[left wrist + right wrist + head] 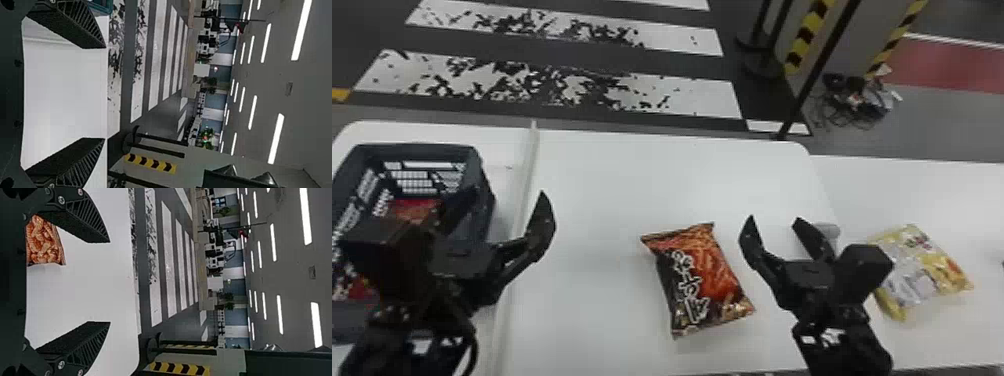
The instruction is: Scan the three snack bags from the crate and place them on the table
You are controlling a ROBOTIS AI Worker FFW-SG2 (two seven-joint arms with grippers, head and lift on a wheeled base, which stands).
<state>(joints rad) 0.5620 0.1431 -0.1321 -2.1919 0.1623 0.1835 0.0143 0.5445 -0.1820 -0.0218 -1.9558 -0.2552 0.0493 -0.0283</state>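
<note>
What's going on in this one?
Nothing is being held: the robot's left hand and right hand are both open and empty. An orange-and-black snack bag lies on the white table between them, and a yellow one lies farther right. Something red sits inside the crate at left.

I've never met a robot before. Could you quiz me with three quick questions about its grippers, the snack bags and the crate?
1. True or false: the black left gripper stands open.
2. Which lies between that gripper and the black right gripper?
A) a yellow-and-silver snack bag
B) a shiny orange-and-black snack bag
C) a tangle of dark cables
3. Fill in: outside the dark plastic crate with lattice walls, ___ snack bags can be seen.

Key: 1 true; 2 B; 3 two.
</note>
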